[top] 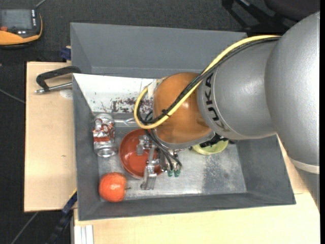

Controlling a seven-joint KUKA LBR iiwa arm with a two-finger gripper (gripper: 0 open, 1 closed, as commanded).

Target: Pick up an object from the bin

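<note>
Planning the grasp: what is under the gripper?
A red bowl lies under the gripper. The bowl's left part shows; its right side is covered by the gripper, so anything lying there cannot be seen.

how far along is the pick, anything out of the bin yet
Done: the gripper is down inside the bin, at the right edge of the red bowl. In hand: nothing visibly held; every item lies on the bin floor, including the orange ball, the clear jar and a yellow-green thing under the arm. Left: grasp one thing and lift it out.
</note>
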